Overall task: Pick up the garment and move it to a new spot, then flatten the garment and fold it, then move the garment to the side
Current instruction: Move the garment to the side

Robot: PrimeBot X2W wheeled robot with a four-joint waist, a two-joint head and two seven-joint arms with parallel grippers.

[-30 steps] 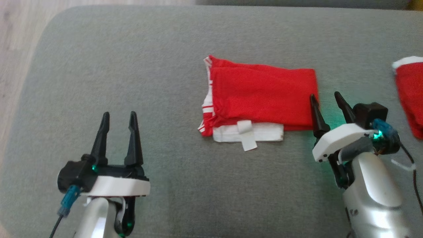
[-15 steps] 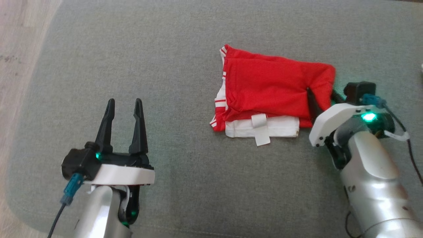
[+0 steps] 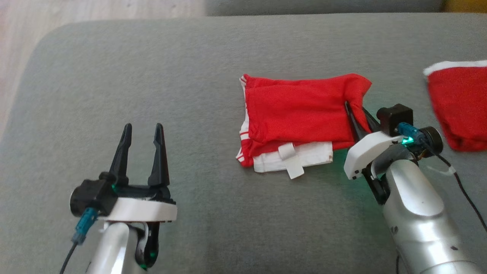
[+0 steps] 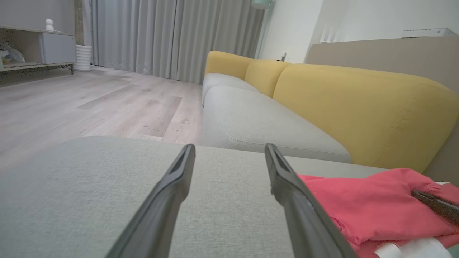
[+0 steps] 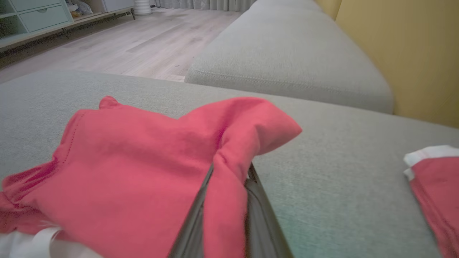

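The folded red garment (image 3: 296, 114) with white trim lies on the grey cushion (image 3: 152, 76) at the middle of the head view. My right gripper (image 3: 355, 110) is shut on the garment's right edge, and the cloth bunches up between the fingers. In the right wrist view the red garment (image 5: 143, 157) is pinched between my two dark fingers (image 5: 193, 222). My left gripper (image 3: 141, 131) stands open at the lower left, well apart from the garment, with nothing in it. The left wrist view shows the garment (image 4: 362, 208) to the right of my open left gripper (image 4: 229, 150).
A second red and white garment (image 3: 456, 102) lies at the right edge of the cushion. Wooden floor (image 3: 23, 38) lies beyond the cushion's left edge. A yellow sofa back (image 4: 358, 104) and another grey seat (image 4: 251, 122) stand beyond.
My right gripper shut on the garment's right edge, bunching the cloth. The head camera shifted. The left gripper has moved a little.
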